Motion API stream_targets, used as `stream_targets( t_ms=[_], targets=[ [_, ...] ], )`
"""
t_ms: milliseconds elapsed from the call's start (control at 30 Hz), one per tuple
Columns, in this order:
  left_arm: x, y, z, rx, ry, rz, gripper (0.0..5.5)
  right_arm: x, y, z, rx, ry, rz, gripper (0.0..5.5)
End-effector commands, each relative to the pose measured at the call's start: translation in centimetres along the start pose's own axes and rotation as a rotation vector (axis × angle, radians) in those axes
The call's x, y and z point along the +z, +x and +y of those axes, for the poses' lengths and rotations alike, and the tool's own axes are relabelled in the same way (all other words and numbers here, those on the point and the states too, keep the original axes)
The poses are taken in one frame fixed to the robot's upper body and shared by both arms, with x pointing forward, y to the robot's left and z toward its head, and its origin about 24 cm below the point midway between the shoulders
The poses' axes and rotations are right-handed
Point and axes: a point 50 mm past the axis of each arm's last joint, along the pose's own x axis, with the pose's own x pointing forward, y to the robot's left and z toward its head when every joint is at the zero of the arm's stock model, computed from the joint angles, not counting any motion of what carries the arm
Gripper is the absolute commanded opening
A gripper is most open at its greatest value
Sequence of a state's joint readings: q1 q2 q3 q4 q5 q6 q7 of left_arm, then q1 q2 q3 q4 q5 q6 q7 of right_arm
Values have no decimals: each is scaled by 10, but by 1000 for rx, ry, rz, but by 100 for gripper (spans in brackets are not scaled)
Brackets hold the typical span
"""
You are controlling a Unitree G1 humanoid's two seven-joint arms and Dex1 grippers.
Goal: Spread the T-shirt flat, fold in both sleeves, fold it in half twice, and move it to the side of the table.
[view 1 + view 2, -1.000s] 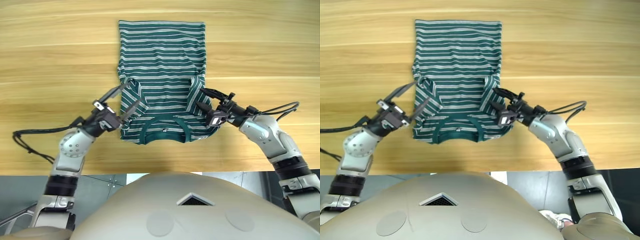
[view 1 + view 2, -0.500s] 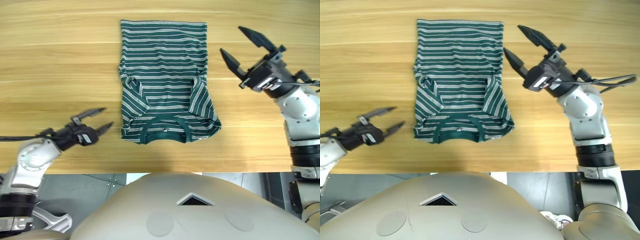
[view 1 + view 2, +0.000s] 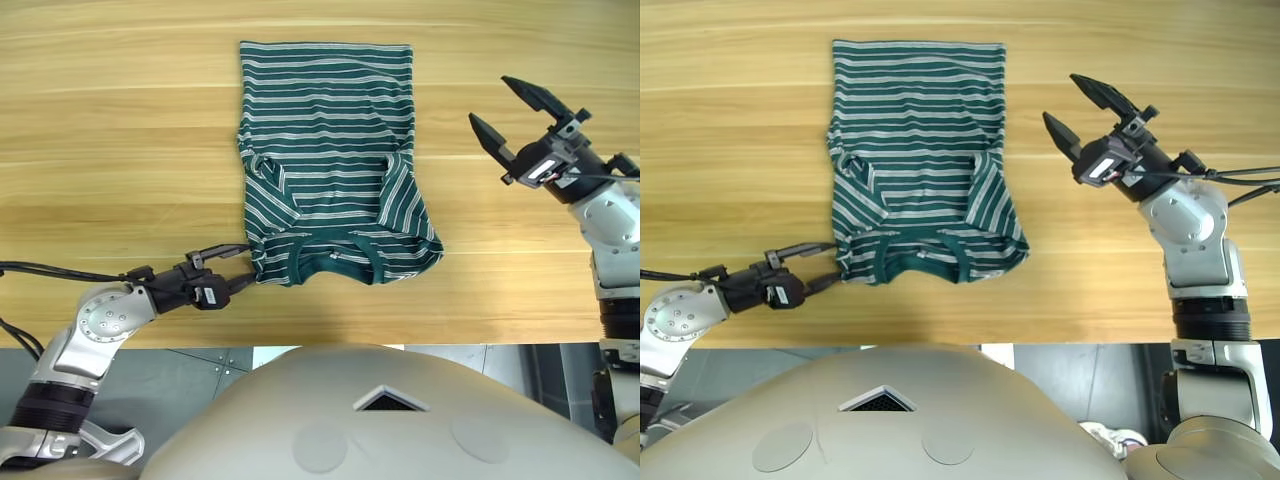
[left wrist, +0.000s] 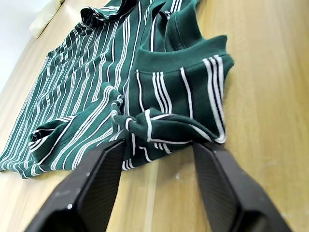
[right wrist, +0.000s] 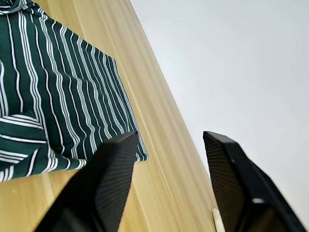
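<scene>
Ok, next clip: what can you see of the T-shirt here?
The T-shirt is dark green knit with thin white stripes and a plain green collar. It lies flat on the wooden table, collar toward the robot, both sleeves folded in over the body. The open left gripper straddles its near left corner, which looks slightly bunched; contact is unclear. The open right gripper is apart, off its right side.

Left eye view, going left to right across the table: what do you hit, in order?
left gripper, fingers open at the shirt's near left corner → T-shirt, sleeves folded in → right gripper, fingers open, clear of the shirt
</scene>
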State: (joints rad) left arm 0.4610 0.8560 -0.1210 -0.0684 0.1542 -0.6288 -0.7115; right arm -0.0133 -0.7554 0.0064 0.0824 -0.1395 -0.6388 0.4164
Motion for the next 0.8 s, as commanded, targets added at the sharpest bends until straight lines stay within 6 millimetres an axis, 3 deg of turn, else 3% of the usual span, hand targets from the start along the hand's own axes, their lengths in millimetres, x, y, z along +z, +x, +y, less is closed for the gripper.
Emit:
stream_targets(
  t_ms=[33, 200, 333, 567, 700, 800],
  targets=[
    [-3, 11, -9, -106, 4, 1, 261, -1, 1, 0, 9, -10, 1, 249],
    [-6, 14, -12, -144, 2, -12, 261, -3, 1, 3, 9, -1, 2, 249],
    [-8, 14, -13, -166, 5, -15, 204, -7, -3, 9, 38, 4, 24, 252],
    [-15, 7, -10, -164, -19, 5, 80, -28, -32, 33, 223, -51, 192, 252],
    [-21, 5, -10, -150, -50, 15, 12, -28, -31, 41, 237, -46, 185, 252],
    [-27, -5, -6, -99, -68, 47, 4, -30, -30, 46, 239, -45, 194, 252]
  ],
)
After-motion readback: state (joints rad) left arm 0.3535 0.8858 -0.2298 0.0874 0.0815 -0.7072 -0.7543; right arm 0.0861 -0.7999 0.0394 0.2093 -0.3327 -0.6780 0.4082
